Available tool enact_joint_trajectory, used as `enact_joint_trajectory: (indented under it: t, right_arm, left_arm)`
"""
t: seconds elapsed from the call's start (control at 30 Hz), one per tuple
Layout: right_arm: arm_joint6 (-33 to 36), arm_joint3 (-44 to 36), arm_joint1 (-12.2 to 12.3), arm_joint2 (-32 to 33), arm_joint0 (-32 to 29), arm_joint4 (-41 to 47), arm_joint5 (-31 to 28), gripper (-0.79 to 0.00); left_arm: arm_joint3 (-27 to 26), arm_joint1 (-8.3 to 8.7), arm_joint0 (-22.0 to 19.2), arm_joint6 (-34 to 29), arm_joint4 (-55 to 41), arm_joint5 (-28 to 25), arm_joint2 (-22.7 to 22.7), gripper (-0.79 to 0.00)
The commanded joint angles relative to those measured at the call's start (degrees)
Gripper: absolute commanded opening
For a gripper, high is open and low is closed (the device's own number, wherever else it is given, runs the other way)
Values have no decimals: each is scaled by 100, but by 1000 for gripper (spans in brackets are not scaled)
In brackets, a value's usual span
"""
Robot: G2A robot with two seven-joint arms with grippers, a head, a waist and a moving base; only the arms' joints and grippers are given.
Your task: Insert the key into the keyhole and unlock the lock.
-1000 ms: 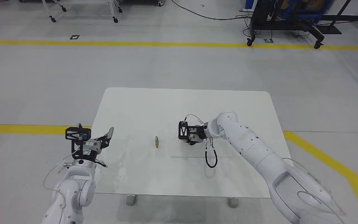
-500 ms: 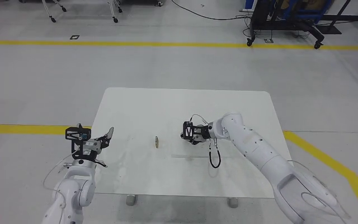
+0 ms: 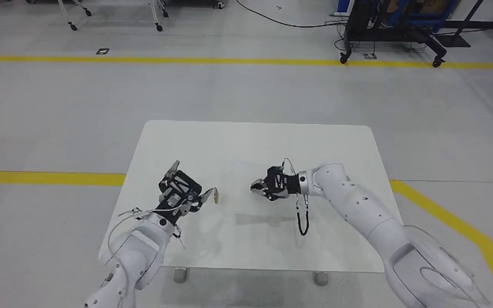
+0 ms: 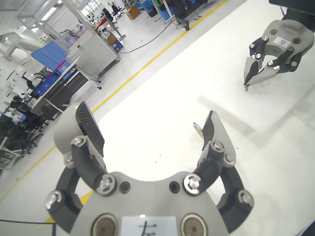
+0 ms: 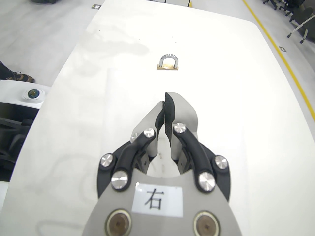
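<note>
lock (image 3: pixel 216 195) sits on the table, well below the left gripper (image 3: pixel 192 179), fingers wide open; right gripper (image 3: pixel 256 186) is farther off, fingers pinched closed, pointing at the lock's broad face.

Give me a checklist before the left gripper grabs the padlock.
1. Left gripper open: ok, jaws wide apart.
2. Padlock between the left fingers: not ok; it sits on the table, well below them, outside the gap.
3. Shackle closed: ok, both legs sit in the brass body.
4. Right gripper shut: ok.
5. Key held: cannot tell; only a thin tip pokes out of the right gripper.
6. Right gripper aimed at padlock: ok, lock straight ahead, apart from it.
</note>
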Motion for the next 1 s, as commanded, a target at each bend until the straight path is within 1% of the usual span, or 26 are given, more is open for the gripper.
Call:
enact_joint_trajectory:
  t: [0.0,0.1,0.17,0.23,0.37,0.5,0.67,0.83,0.97]
  right_arm:
    - [-447,158,22,-71,22,-207,107,-785]
    - [-999,380,41,-169,68,-406,230,-785]
    - [-1246,527,43,-209,96,-446,386,-785]
    - [-1379,612,37,-246,112,-376,519,-785]
    - [-1541,653,48,-363,138,-194,680,-785]
    - [-1658,600,87,-543,181,-60,797,-785]
    - [-1683,533,146,-802,245,199,821,-785]
    - [-1756,481,228,-995,237,841,894,-785]
    - [-1912,303,349,-1179,191,1310,1049,-785]
  left_arm:
    - [83,-37,-318,-262,-118,-124,304,0]
    - [286,-93,-754,-743,-139,-335,707,0]
    - [497,-141,-1032,-1075,-159,-413,984,0]
    - [716,-197,-1296,-1345,-118,-317,1233,0]
    - [1163,-311,-1717,-1669,-169,-217,1700,0]
    - [1601,-426,-2086,-1876,-177,-16,2053,0]
    - [2012,-534,-2397,-1967,-187,173,2299,0]
    - [2389,-612,-2608,-2016,-182,196,2454,0]
    - [2586,-665,-2721,-2017,-239,202,2526,0]
